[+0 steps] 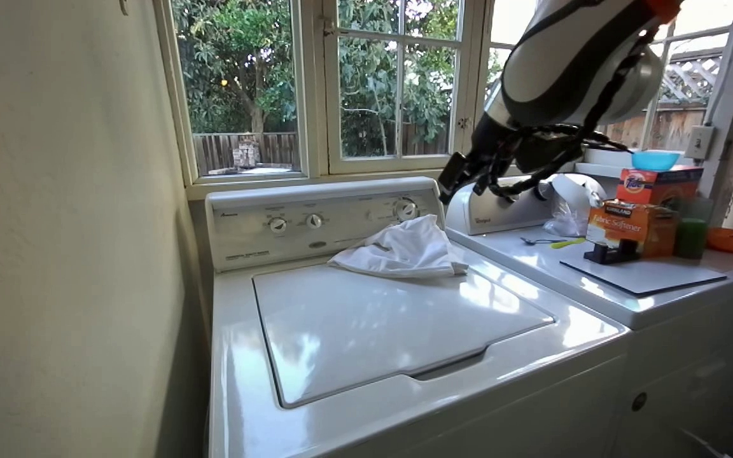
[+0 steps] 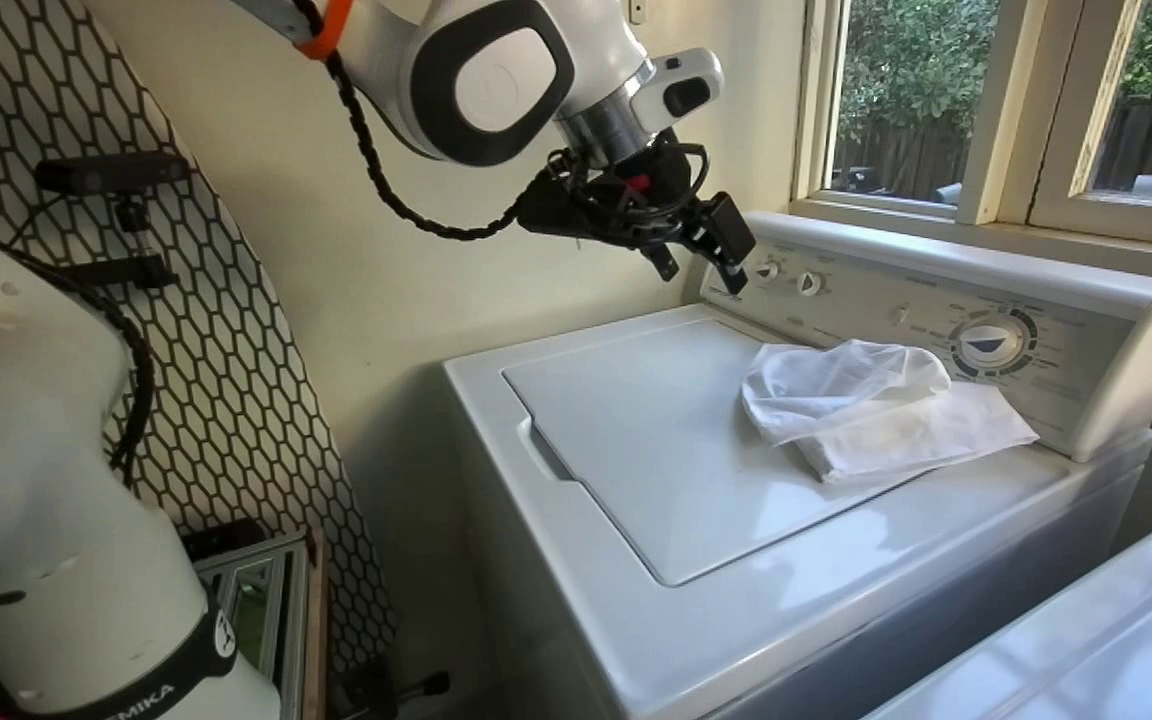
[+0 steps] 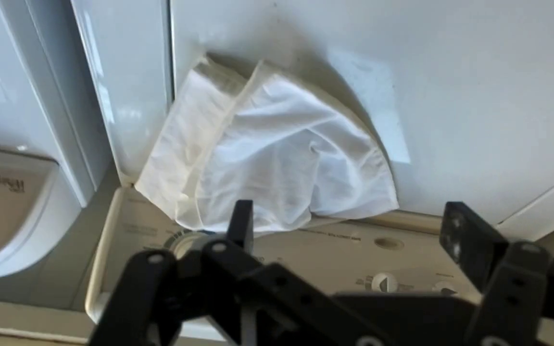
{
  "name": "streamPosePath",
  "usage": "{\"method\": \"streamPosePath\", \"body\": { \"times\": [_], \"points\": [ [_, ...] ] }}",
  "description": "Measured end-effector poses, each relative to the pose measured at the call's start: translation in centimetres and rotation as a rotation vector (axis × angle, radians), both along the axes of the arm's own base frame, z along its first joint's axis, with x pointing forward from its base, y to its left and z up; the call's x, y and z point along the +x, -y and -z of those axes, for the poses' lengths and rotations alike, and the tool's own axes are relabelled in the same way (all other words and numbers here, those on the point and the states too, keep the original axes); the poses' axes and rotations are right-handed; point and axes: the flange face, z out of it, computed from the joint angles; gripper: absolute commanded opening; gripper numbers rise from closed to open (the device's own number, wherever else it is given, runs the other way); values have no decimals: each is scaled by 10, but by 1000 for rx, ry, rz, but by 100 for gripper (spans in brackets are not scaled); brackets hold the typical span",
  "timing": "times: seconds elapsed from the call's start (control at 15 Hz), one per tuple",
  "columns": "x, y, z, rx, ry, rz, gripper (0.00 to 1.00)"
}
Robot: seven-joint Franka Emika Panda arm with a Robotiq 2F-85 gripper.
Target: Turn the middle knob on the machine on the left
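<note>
The machine (image 1: 373, 337) is a white top-loading washer with a flat lid and a raised cream control panel. It also shows in an exterior view (image 2: 636, 440) and in the wrist view (image 3: 474, 105). The middle knob (image 1: 314, 221) is small, round and pale, between a small knob and the big dial. It shows in an exterior view (image 2: 809, 283) and in the wrist view (image 3: 384, 282), its lower edge cut off by the gripper body. My gripper (image 3: 349, 216) is open and empty, in the air above the washer, apart from the panel. It shows in both exterior views (image 1: 463, 184) (image 2: 701, 272).
A crumpled white cloth (image 1: 404, 248) lies on the lid's back, against the panel below the big dial (image 1: 406, 208). Another white appliance (image 1: 532, 254) stands alongside, holding a fabric softener box (image 1: 624, 226), a Tide box (image 1: 659, 184) and bowls. A wall (image 1: 86, 254) borders the washer.
</note>
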Motion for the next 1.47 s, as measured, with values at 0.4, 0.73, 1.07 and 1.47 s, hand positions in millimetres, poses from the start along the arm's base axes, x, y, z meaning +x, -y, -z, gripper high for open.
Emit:
{"method": "streamPosePath", "body": {
  "times": [0.4,0.73,1.07,1.47],
  "points": [
    [77,-42,6,-53,130,-95,100],
    [110,-62,16,-39,127,-107,100],
    [110,-60,13,-39,134,-104,100],
    [127,-86,15,-24,166,-145,100]
  ]
}}
